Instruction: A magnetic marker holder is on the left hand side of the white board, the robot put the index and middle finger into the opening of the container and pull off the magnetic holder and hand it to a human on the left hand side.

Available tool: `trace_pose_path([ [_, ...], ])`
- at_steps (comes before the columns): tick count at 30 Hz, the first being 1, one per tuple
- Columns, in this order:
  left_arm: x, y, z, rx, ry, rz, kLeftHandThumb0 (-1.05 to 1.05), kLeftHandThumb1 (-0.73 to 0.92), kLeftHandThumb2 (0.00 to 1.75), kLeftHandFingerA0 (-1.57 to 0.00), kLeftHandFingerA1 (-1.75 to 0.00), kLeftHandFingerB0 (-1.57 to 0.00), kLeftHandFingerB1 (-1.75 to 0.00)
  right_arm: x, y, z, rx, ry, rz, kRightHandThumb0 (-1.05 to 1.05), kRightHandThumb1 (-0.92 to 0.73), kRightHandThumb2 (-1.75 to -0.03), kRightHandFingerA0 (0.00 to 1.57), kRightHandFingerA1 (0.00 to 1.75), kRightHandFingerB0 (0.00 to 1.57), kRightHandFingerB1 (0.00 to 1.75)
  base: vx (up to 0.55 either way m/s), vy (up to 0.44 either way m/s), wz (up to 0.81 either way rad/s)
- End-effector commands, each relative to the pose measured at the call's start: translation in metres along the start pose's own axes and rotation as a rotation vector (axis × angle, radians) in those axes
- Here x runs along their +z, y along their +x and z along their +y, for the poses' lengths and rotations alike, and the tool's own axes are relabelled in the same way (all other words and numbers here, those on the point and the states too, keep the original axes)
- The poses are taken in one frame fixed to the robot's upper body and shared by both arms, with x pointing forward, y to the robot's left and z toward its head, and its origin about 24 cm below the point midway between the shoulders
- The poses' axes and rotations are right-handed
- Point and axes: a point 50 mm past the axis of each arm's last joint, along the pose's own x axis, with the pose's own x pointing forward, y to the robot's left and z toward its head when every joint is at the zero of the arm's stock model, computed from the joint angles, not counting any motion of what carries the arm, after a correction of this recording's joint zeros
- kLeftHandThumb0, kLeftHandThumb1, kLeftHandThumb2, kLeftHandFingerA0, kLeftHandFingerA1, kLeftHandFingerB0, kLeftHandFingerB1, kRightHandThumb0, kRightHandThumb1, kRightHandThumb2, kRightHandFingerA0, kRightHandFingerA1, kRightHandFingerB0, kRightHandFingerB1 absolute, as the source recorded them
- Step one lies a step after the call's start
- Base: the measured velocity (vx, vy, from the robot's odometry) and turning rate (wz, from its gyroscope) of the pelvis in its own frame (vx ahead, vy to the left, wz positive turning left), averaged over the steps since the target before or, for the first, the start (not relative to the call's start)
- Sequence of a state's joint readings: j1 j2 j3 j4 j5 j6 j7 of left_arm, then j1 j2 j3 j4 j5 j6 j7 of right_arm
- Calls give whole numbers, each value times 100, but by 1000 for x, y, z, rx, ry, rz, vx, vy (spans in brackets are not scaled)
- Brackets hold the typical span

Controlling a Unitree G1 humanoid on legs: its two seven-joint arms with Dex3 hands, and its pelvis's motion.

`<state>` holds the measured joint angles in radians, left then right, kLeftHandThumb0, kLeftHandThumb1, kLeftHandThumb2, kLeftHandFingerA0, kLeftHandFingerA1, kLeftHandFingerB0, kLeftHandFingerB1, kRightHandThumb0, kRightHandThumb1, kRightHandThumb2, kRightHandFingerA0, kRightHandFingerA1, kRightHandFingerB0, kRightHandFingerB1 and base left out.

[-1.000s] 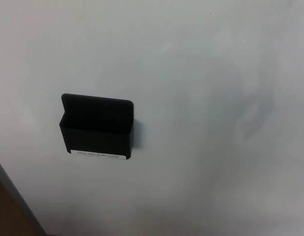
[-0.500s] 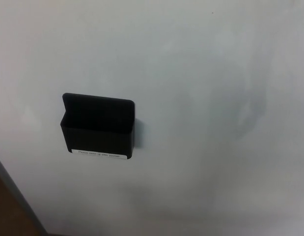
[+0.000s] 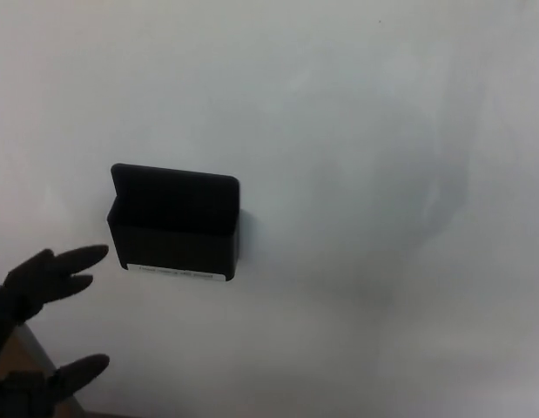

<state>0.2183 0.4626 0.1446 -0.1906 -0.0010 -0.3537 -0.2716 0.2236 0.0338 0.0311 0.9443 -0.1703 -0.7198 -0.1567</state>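
Note:
A black magnetic marker holder [image 3: 175,225] clings to the whiteboard [image 3: 356,131], left of the picture's centre, with a white label strip along its lower front edge. Its opening faces up and looks empty. My left hand [image 3: 38,326] shows at the lower left corner, black, open with fingers spread. Its upper fingers [image 3: 64,266] point right toward the holder's lower left corner and stop a little short of it. The right hand is out of view.
The whiteboard's grey frame edge [image 3: 38,361] runs diagonally at the lower left, with brown floor or wall beyond it. A faint shadow lies on the board at the right.
My left hand has come into view at the lower left, reaching toward the holder. The view has barely shifted, so the holder sits at about the same height in the picture.

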Motion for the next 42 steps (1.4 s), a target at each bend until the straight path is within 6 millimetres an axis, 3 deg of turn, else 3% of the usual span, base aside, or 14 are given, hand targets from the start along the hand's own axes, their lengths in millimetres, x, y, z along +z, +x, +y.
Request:
trace_pose_path([
  [1,62,53,18,-276,468,-159,-75,56,58,-27,-31,-23,-29,6,1,-12,-63,-19,-109,-55,-72,-62,63,44,33,33,0,0,0],
  [4,67,68,18,-324,535,-142,-75,55,58,-23,-30,-22,-28,4,0,-12,-72,-19,-105,-58,-73,-62,63,44,35,33,0,0,0],
  [5,69,80,17,-358,584,-123,-34,23,87,-7,-50,-6,-48,3,-1,-13,-78,-18,-102,-61,-60,-89,58,57,29,47,0,0,0],
  [6,69,83,17,-375,597,-104,-75,55,59,-21,-30,-18,-27,3,-1,-13,-80,-14,-101,-59,-60,-88,58,57,30,47,0,0,0],
  [9,69,88,16,-397,613,-73,-75,55,59,-21,-30,-18,-27,3,-1,-13,-83,-9,-102,-59,-60,-88,58,57,30,47,0,0,0],
  [11,64,101,8,-431,633,-32,-37,26,89,0,-47,0,-46,3,-1,-12,-88,-18,-104,-58,-58,-88,58,58,33,48,0,0,0],
  [12,62,105,6,-433,635,-32,-77,57,59,-19,-30,-18,-27,3,-1,-12,-89,-18,-107,-56,-58,-88,57,58,32,48,0,0,0],
  [20,60,116,0,-434,656,-35,-81,59,59,-19,-30,-18,-28,4,1,-14,-94,-17,-114,-56,-58,-88,57,58,33,48,0,0,0],
  [21,59,118,-1,-441,662,-28,-38,22,89,-1,-48,0,-47,5,2,-14,-96,-16,-115,-57,-58,-88,57,57,35,48,0,0,0],
  [27,53,121,-1,-471,660,21,-38,23,89,0,-48,0,-47,6,3,-14,-100,-17,-120,-57,-58,-88,57,57,34,48,0,0,0],
  [28,53,119,3,-490,660,48,-79,60,59,-22,-31,-15,-26,6,4,-14,-100,-17,-124,-56,-58,-88,57,58,35,49,0,0,0],
  [34,63,118,18,-563,647,101,-80,47,82,-23,-44,-13,-37,8,5,-16,-105,-21,-131,-56,-58,-88,58,58,35,49,0,0,0],
  [35,70,117,25,-590,613,120,-72,54,57,-29,-35,-26,-30,8,6,-16,-104,-25,-132,-59,-57,-88,57,58,35,49,0,0,0],
  [42,117,111,65,-615,545,104,-70,53,57,-34,-37,-26,-30,9,8,-16,-96,-52,-133,-60,-58,-89,57,58,36,49,0,0,0],
])
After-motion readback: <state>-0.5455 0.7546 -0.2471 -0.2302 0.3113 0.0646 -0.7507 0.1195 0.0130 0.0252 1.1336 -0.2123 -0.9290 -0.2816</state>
